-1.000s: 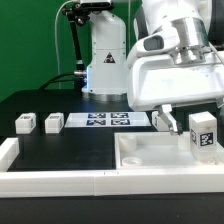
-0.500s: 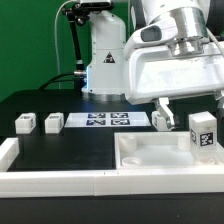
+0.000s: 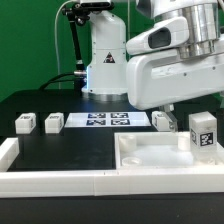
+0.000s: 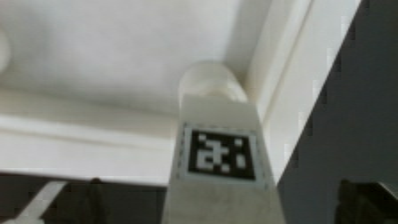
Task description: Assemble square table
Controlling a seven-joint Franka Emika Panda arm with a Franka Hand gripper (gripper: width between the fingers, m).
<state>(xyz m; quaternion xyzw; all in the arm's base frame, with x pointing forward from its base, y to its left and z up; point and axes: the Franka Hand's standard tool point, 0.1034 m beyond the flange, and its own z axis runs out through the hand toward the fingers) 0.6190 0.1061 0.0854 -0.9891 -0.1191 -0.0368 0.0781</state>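
Observation:
The square table's white tray-like tabletop [image 3: 150, 158] lies at the exterior view's lower right. One white tagged leg [image 3: 203, 132] stands upright in its near right corner. My gripper [image 3: 193, 106] hangs just above that leg, jaws open. In the wrist view the leg [image 4: 219, 125] rises between my dark fingers [image 4: 43, 204], with a gap on each side, and the tabletop's rim [image 4: 294, 55] runs behind it. My gripper [image 4: 214, 208] holds nothing. Three more leg blocks lie on the black table: two at the left [image 3: 24, 123] [image 3: 53, 123] and one by the tabletop [image 3: 163, 120].
The marker board [image 3: 105, 120] lies flat between the leg blocks. A long white border rail [image 3: 60, 182] runs along the front, turning up at the left end [image 3: 8, 150]. The robot's white base [image 3: 103, 60] stands behind.
My gripper has risen slightly, above the standing leg. Its jaws stay open and the parts have not moved.

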